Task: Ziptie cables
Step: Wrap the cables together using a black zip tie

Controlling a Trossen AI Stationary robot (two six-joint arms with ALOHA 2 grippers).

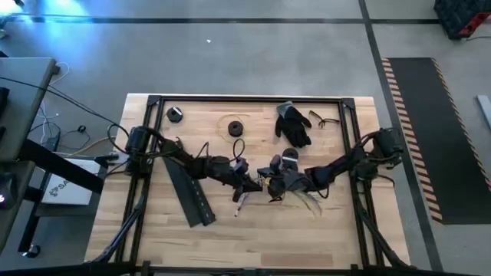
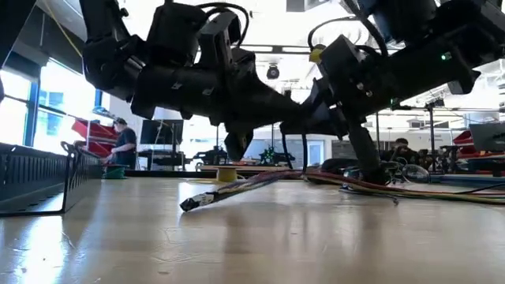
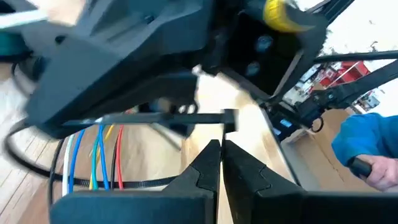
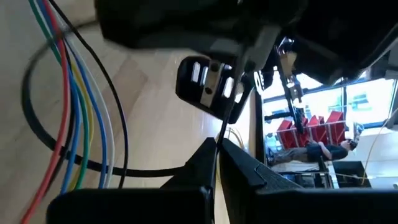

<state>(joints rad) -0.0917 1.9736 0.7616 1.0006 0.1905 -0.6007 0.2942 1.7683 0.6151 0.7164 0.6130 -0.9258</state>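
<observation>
The pale butcher-block table (image 1: 322, 238), its planks glued in long strips and ringed by a black metal frame, carries everything here. Both dark, angular arms reach in from the sides and meet near the middle of the top. A long black slotted duct strip (image 1: 189, 192) lies at a slant on the left half, its toothed wall showing at the edge of the low view. A limp black glove (image 1: 294, 124) sits toward the far edge, with a pair of thin-framed glasses (image 1: 326, 120) just beside it, and two small round black spools (image 1: 235, 128) rest farther left along that same side. The cables (image 1: 307, 201), a loose bundle of thin insulated wires, trail across the wood near the centre under the right arm; close up their jackets read blue, red, yellow, green and white, with a thin black ziptie (image 3: 134, 183) looped around them. The left gripper (image 3: 221, 163) has its ridged plastic fingers pressed together at the tips, by a flat black strap end. The right gripper (image 4: 216, 158) is likewise closed, pinching a thin black ziptie tail between its fingertips.
</observation>
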